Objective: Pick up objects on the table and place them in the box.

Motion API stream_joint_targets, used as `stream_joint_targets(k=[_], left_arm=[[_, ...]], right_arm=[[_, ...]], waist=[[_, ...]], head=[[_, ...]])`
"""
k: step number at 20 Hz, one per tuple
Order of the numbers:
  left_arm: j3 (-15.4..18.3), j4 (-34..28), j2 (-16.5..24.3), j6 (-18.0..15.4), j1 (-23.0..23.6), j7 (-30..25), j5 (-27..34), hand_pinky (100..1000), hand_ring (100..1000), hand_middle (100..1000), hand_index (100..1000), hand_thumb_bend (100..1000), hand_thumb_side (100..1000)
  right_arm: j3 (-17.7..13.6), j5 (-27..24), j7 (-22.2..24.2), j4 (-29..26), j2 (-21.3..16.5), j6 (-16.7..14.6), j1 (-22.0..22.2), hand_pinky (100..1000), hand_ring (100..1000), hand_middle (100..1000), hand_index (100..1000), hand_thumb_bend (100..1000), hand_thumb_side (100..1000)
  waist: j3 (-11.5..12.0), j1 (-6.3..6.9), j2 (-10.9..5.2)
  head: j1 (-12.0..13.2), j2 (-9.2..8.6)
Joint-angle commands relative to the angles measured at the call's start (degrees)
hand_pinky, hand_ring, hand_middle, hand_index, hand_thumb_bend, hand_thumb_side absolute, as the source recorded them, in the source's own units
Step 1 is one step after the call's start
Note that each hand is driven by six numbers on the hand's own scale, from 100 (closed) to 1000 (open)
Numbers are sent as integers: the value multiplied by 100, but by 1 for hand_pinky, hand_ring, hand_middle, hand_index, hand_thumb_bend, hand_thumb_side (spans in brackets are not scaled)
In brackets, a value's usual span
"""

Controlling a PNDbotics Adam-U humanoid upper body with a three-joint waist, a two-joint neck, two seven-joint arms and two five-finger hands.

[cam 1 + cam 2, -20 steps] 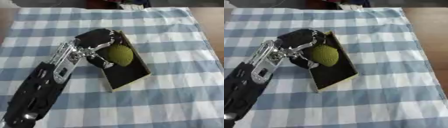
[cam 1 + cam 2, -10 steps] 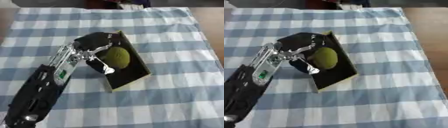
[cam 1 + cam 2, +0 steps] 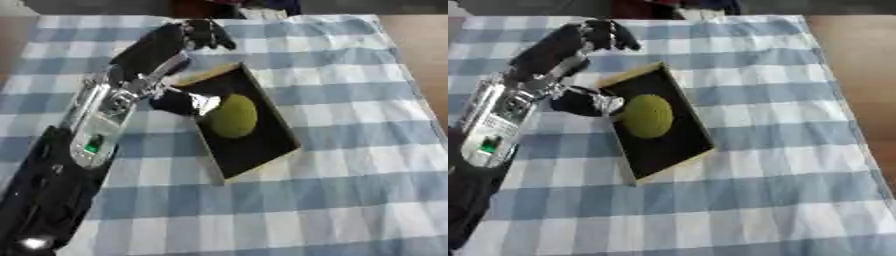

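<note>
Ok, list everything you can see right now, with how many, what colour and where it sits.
Box: one, dark inside with a tan rim, lying askew near the middle of the tablecloth.
Round object: one, yellow-green, inside the box toward its far half.
Tablecloth: one, blue and white check, covering most of the table.
Table: one, brown wood, bare along the right edge.
Left hand: one, black, raised beyond the box's far left corner, fingers curled and holding nothing, thumb by the box's left rim.
Right hand: not in view.
</note>
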Motion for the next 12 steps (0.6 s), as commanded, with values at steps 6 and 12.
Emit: stream_joint_targets(k=[6, 12], left_arm=[[1102, -1242, 1073, 714, 752, 1396, 1739, 633, 667, 690, 753, 315, 274], [1839, -1649, 1343, 646, 1332, 2420, 2643, 640, 673, 691, 753, 362, 289]], right_arm=[[-134, 46, -101, -90, -170, -35, -23, 789, 645, 621, 680, 102, 583], [-177, 67, -160, -90, -182, -67, -9, 789, 645, 621, 680, 104, 580]], waist=[[72, -27, -123], [144, -95, -104]], head=[[-159, -102], [-196, -117]])
